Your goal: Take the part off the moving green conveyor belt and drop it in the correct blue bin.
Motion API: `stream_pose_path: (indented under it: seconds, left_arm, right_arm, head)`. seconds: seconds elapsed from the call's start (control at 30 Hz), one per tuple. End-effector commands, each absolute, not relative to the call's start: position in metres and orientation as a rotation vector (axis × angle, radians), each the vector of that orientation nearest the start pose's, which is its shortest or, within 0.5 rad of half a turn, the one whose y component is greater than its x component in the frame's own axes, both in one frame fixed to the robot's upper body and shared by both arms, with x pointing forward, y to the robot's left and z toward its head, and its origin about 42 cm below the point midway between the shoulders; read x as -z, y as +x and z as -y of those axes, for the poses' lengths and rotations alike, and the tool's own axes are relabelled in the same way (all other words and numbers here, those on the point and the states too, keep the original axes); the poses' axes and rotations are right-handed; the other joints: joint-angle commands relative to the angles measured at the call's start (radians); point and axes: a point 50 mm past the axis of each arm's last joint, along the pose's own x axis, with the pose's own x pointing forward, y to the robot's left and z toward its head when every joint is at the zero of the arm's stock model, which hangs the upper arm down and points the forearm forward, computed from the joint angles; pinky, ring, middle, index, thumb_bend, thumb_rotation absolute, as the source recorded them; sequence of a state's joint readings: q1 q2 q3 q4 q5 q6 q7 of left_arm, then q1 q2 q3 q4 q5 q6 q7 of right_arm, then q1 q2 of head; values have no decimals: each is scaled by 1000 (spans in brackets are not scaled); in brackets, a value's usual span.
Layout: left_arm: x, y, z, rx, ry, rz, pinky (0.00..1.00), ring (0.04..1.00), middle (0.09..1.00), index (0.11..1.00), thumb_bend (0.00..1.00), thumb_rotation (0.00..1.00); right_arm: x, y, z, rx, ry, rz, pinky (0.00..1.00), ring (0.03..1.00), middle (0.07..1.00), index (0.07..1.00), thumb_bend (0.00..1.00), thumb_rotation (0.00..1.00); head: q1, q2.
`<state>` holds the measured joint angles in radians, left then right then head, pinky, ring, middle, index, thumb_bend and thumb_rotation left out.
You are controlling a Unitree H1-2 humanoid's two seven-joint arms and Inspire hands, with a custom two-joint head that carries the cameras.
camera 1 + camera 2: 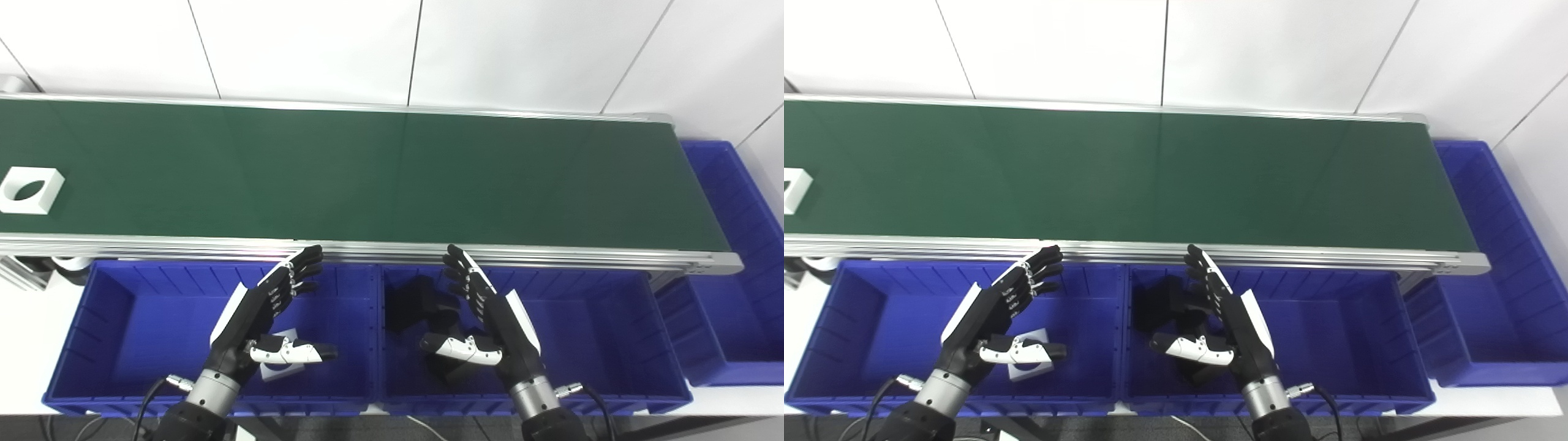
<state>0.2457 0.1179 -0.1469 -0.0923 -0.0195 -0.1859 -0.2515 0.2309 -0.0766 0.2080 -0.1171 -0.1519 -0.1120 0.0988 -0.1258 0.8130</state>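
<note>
The white part (29, 190) lies on the far left of the green conveyor belt (392, 177), well to the left of my left hand (263, 312), the nearer one. Both it and my right hand (490, 318) hover open and empty over the blue bins (110, 306).

At nine o'clock in your right eye view, the white part (795, 190) on the green conveyor belt (1127, 177) is cut by the picture's edge; only a corner shows. The left hand (264, 318) covers most of a white piece (278, 366) in the left bin (110, 318). Behind the right hand (490, 318), you see dark black pieces (419, 300) in the middle bin (600, 331), their shapes unreadable. At three o'clock, the end bin (744, 257) runs off frame.
</note>
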Motion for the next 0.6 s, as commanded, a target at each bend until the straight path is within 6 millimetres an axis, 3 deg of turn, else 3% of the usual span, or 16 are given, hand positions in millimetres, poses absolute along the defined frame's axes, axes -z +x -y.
stream_pose_path:
  seconds: [0.0, 0.07, 0.3, 0.57]
  left_arm:
    - [-83, 200, -205, 356, 60, 87, 809, 877, 899, 885, 897, 178]
    - [-82, 200, -205, 355, 61, 85, 812, 880, 901, 884, 902, 186]
    - [-73, 197, -191, 355, 57, 76, 816, 876, 888, 869, 919, 192]
    - [-62, 195, -175, 358, 90, 104, 776, 830, 860, 853, 914, 200]
  right_arm:
    - [-89, 204, 181, -281, -177, 60, 868, 911, 928, 957, 1000, 431]
    - [-88, 204, 181, -282, -180, 61, 869, 911, 930, 958, 1000, 433]
    - [-81, 201, 196, -289, -192, 64, 852, 902, 916, 959, 1000, 433]
    - [-79, 197, 206, -283, -200, 90, 876, 909, 911, 962, 1000, 305]
  head:
    - [0, -1]
    - [10, -11]
    - [244, -98]
    - [300, -168]
